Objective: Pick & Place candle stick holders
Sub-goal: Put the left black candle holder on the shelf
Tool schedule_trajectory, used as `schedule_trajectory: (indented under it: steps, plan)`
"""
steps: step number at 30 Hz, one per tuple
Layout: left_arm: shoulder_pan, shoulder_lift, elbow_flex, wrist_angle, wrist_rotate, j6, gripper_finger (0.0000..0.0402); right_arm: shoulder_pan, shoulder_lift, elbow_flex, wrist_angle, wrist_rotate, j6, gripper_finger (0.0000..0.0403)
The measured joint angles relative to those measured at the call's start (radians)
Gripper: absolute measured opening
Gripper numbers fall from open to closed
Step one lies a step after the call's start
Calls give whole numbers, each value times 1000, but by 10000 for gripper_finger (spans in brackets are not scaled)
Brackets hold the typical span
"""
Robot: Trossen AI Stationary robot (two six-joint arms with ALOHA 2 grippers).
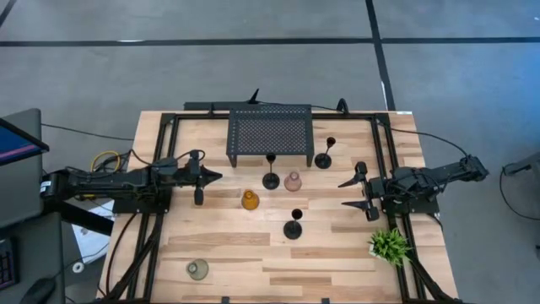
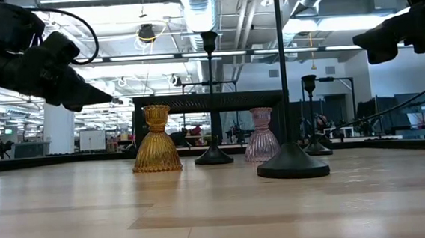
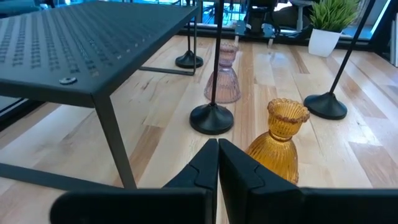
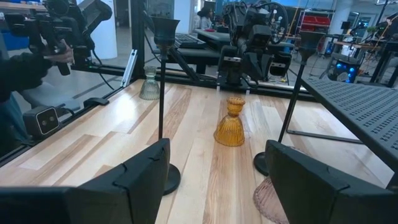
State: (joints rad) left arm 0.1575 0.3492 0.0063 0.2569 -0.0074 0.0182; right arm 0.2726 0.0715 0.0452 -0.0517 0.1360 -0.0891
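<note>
Left end effector pinched empty; right end effector wide; risk: toppling slim black holder at 7 o'clock

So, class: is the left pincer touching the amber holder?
Apart. The high view shows bare table between the shut left pincer and the amber holder.
</note>
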Motion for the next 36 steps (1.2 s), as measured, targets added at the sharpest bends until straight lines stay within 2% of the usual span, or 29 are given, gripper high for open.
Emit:
schedule_trajectory:
  steps: [3, 9, 11, 26, 32, 36]
  plan:
    - [0, 0, 0, 38, 0, 0, 11, 0, 0, 0, 0, 0, 0, 255]
    - [0, 0, 0, 245, 0, 24, 11, 0, 0, 0, 0, 8, 0, 255]
    - [0, 0, 0, 269, 0, 28, 11, -1, 0, 0, 0, 24, 0, 255]
    - [0, 98, 0, 277, 0, 30, 11, 0, 0, 0, 0, 49, -29, 255]
    - [0, 111, 0, 282, 0, 30, 11, 0, 0, 0, 0, 72, -124, 255]
    - [0, 111, 0, 283, 0, 30, 11, 0, 0, 0, 0, 75, -82, 255]
